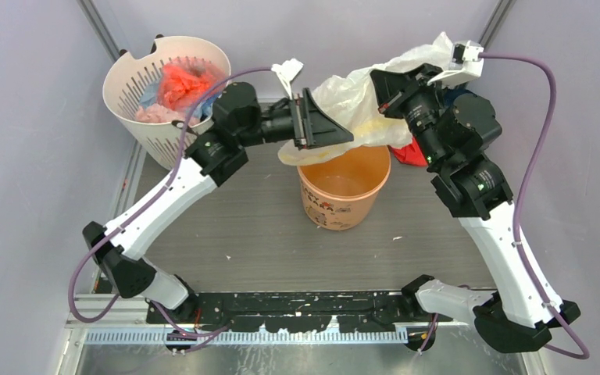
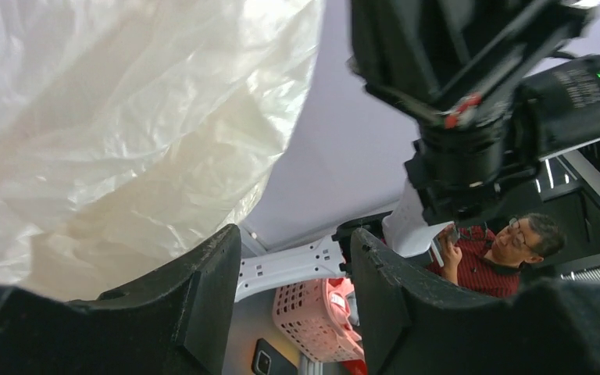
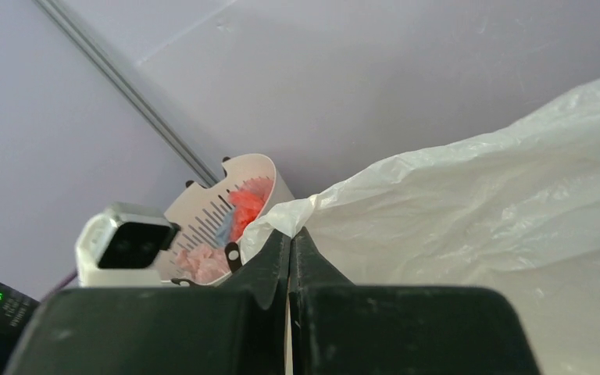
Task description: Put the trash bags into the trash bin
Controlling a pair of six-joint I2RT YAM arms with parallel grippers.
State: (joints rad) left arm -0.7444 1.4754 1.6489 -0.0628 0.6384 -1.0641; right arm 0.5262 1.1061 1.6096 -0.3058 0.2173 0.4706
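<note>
The trash bag [image 1: 355, 94], pale-yellow wrinkly film, hangs above the orange trash bin [image 1: 344, 187], its lower edge draped at the bin's far rim. My right gripper [image 1: 376, 80] holds it up from the right. In the right wrist view the right gripper [image 3: 291, 234] is shut with a fold of the bag [image 3: 476, 219] pinched between its tips. My left gripper [image 1: 334, 129] is just left of the bag, over the bin's far rim. In the left wrist view the left gripper [image 2: 293, 246] stands open with nothing between its fingers, and the bag [image 2: 125, 117] is up and to the left.
A white slotted basket [image 1: 137, 78] holding red, pink and blue bundles stands at the back left. Red cloth [image 1: 414, 154] lies behind the right arm. The right arm's wrist [image 2: 476, 117] is close in front of the left gripper. Grey walls close in both sides.
</note>
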